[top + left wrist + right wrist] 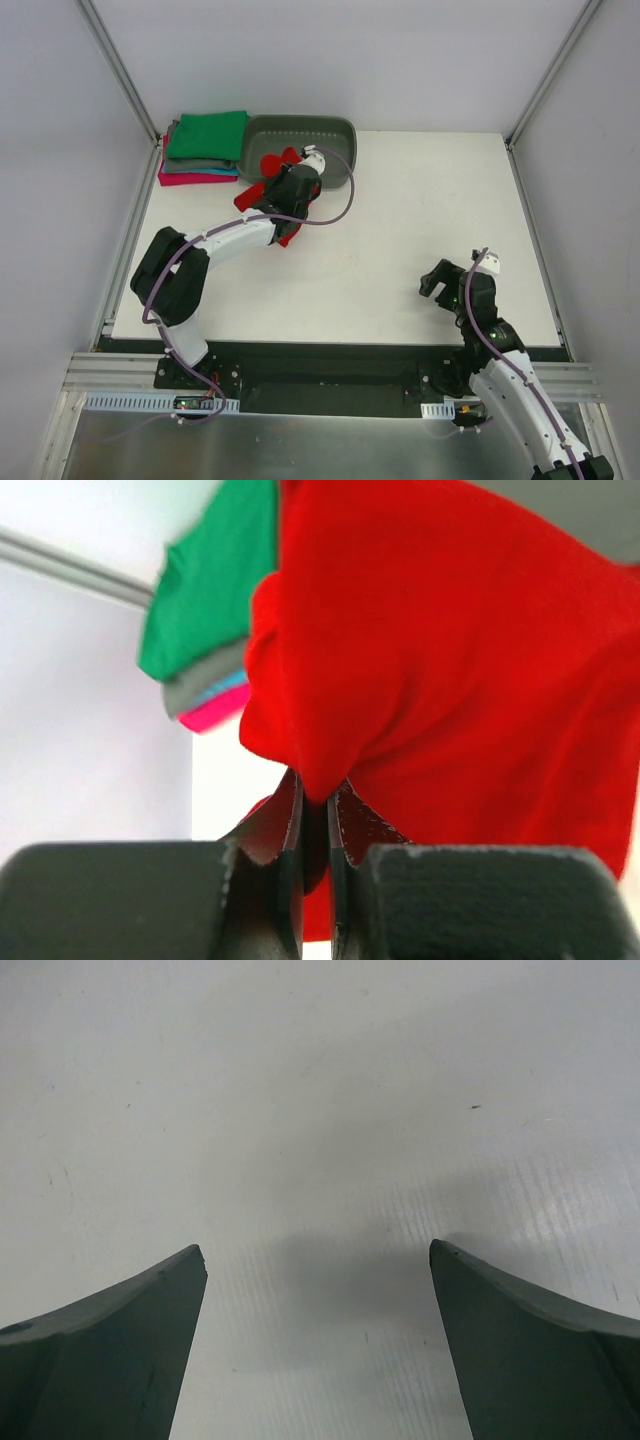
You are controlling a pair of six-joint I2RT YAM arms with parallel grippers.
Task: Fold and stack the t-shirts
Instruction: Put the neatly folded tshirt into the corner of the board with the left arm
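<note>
table (420, 220): white, bare middle lies between the two arms; that is where I'd expect the spreading to happen.
tub (345, 128): grey oval, far edge, left of centre. Not part of the job.
stack (206, 136): folded shirts at the far-left corner, touching the tub's left end. Green on top, then grey, teal, magenta at the bottom.
red shirt (268, 164): bunched, not folded. Hangs across the tub's near-left rim, with part trailing onto the table under the arm. No clear long axis while crumpled.
left gripper (315, 798): jaws nearly closed, pinching a fold of the red shirt, cloth draped over the fingertips.
right gripper (318, 1255): jaws wide apart, nothing between them, hovering over bare table near the right front, well apart from the shirt.
key relation: the shirt is at the left gripper's tips. The stack is just beyond it to the far left, and the bare table is on the near-right side.
nearer arm: left, by a wide margin.
step (my read): shirt picked up, not yet laid flat.
next needs: drag toward the table middle and away from the tub rim, so the right arm can reach a second corner.
risk: single pinch on bunched cloth, and the hem may snag on the rim.
</note>
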